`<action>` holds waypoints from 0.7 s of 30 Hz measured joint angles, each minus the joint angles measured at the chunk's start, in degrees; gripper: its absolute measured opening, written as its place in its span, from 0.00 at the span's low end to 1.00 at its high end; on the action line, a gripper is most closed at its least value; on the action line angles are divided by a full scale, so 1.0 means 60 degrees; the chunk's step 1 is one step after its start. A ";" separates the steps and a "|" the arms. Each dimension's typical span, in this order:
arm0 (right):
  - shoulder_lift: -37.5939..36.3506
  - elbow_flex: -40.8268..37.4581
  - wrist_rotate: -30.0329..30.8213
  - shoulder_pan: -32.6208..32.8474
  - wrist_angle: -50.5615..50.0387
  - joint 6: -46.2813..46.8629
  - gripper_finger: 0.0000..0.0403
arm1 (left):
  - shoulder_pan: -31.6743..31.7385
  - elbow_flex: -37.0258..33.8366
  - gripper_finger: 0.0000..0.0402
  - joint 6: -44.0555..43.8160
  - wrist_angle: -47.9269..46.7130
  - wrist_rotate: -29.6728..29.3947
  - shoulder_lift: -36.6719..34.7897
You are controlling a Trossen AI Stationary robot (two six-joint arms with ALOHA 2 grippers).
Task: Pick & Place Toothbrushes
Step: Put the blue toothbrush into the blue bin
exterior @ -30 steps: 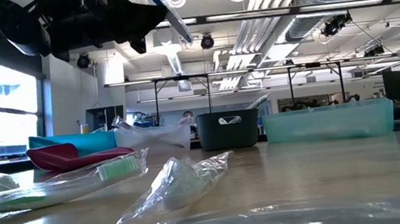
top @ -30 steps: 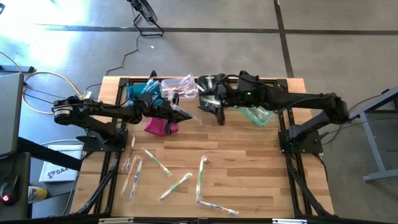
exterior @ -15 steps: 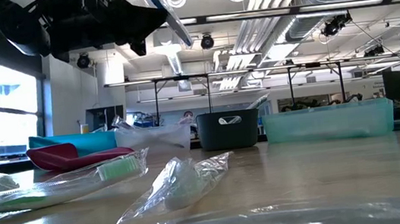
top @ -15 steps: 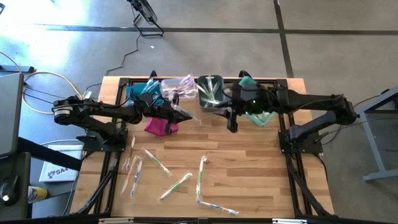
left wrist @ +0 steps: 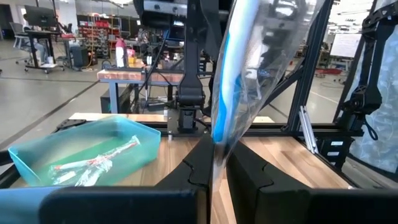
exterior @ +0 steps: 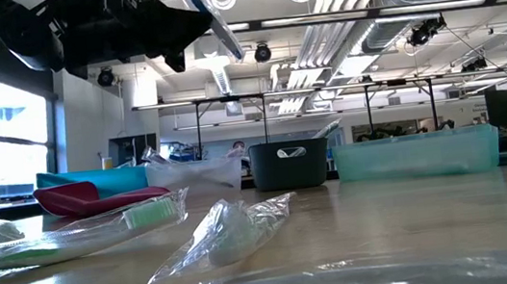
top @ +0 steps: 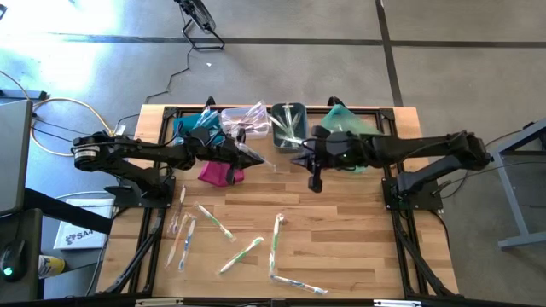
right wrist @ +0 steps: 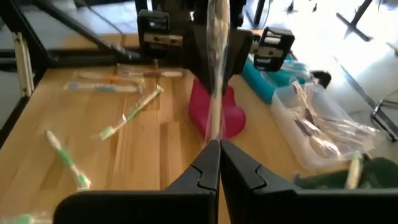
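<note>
My left gripper hovers above the table beside a magenta pouch and is shut on a toothbrush with a blue handle in a clear wrapper. My right gripper hangs shut in the air over the table's middle, facing that toothbrush and holding nothing. Several more wrapped toothbrushes lie flat on the near part of the table. Others lie in the grey bin and the teal bin. My left gripper pinches the wrapped toothbrush between its two fingers, partway along its length. The fingers come about level from the table's left and lie across it. The toothbrush stands steeply tilted, with ends above and below the fingers, clear of the table.
A blue bin, a clear bin, the grey bin and the teal bin stand in a row along the far edge. Black frame rails run along the table's sides. Bare wood lies between the bins and the loose toothbrushes.
My right gripper has come away from above the grey bin toward the table's near edge, sinking and tipping downward, and its fingers have shut on nothing. My left gripper has kept still with its toothbrush.
</note>
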 joint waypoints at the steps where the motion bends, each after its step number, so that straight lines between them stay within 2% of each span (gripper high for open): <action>1: -0.0020 -0.0284 0.0002 0.0033 0.0468 0.0019 0.01 | 0.0000 0.0004 0.06 0.0000 0.0000 0.0000 0.0000; 7: -0.0632 -0.2095 0.0167 0.0062 0.3164 0.0232 0.01 | 0.0000 0.0004 0.06 -0.0004 -0.0209 -0.0003 0.0000; 14: -0.2644 -0.4331 0.0558 -0.0045 0.5132 0.0230 0.01 | 0.0004 0.0007 0.06 -0.0026 -0.0493 -0.0282 -0.0028; 17: -0.3560 -0.5263 0.0864 -0.0039 0.5612 0.0281 0.01 | 0.0004 0.0011 0.06 0.0175 -0.0869 -0.0753 -0.0239; 21: -0.4447 -0.6467 0.1169 -0.0038 0.6233 0.0983 0.01 | 0.0004 0.0014 0.06 0.0370 -0.2297 -0.1902 -0.0996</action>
